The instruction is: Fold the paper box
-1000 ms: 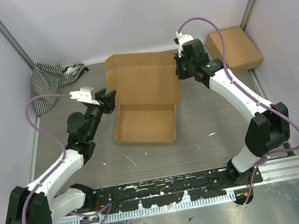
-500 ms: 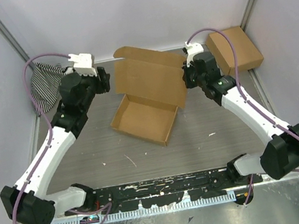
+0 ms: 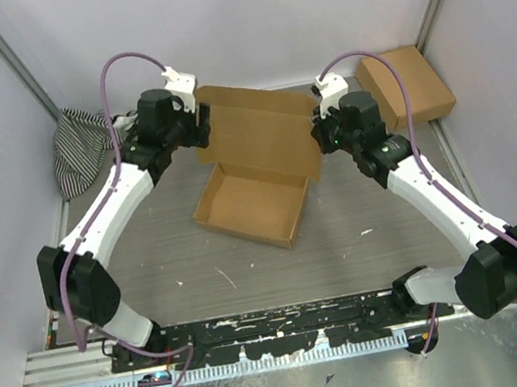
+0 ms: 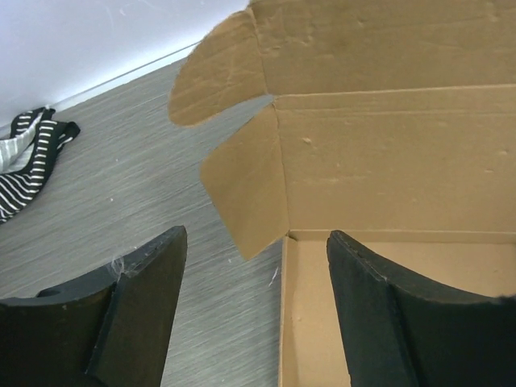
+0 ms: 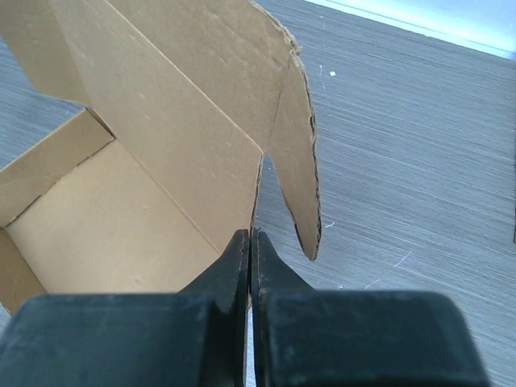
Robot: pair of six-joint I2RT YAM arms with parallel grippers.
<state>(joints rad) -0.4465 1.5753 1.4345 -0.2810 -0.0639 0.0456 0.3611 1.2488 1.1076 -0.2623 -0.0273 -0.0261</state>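
The paper box (image 3: 246,205) is a shallow brown tray in the middle of the table, with its lid (image 3: 255,139) standing up at the back. My right gripper (image 3: 317,141) is at the lid's right edge; in the right wrist view its jaws (image 5: 251,232) are shut on that thin cardboard edge, beside the rounded side flap (image 5: 294,161). My left gripper (image 3: 203,128) hovers at the lid's back left corner. In the left wrist view it (image 4: 256,234) stands open, its fingers straddling the tray's left wall (image 4: 284,306) and the small side flap (image 4: 246,185), touching neither.
A smaller closed brown box (image 3: 407,84) lies at the back right by the wall. A striped cloth (image 3: 81,144) is bunched at the back left, also in the left wrist view (image 4: 28,161). Walls close in on three sides.
My left arm has swung from the box's left side up to the lid's back left corner, and its jaws have widened. The box has turned slightly. The right gripper has stayed shut.
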